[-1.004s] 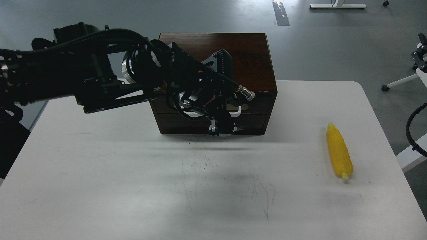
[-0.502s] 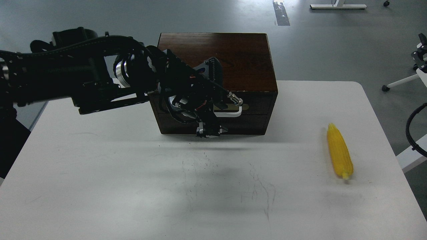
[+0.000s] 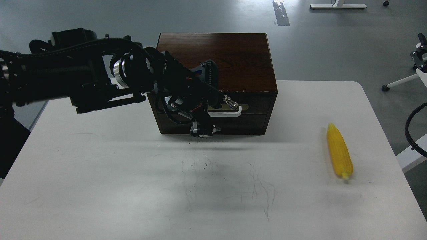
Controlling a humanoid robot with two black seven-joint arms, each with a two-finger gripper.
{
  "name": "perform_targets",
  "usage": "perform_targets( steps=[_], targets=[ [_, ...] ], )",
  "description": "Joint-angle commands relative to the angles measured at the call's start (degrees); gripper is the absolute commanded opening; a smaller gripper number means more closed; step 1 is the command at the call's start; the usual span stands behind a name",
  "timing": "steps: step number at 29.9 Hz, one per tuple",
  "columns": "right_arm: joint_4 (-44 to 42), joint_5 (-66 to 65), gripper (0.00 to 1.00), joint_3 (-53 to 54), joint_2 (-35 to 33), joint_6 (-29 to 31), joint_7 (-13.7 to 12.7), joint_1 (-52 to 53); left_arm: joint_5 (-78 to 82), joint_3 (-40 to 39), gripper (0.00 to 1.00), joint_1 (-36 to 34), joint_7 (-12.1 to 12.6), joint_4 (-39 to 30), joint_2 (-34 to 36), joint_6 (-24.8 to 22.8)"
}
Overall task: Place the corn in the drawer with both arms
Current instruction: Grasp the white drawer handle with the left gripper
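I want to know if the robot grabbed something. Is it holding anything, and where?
Cannot tell: the left gripper sits dark against the drawer, left of its white handle. The corn lies unheld.

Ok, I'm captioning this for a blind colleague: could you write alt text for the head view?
A black left arm reaches from the left, its claw low in front of a dark wooden box, by the closed drawer and its white handle. A yellow corn lies alone on the white table, far right; the right arm is unseen.
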Motion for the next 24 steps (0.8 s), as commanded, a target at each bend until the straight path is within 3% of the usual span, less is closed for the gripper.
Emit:
perform_targets(
  steps=[1,24],
  targets=[
    [0.0,0.0,1.0,-0.16,-0.08,0.01,0.0,0.0,1.46,0.63,0.6,-0.15,-0.01,-0.01,0.02,-0.02],
    [-0.17,0.0,1.0,-0.07,-0.34,0.01,0.0,0.35,3.4,2.47,0.54,0.28,-0.01,-0.8,1.51,-0.02]
  ],
)
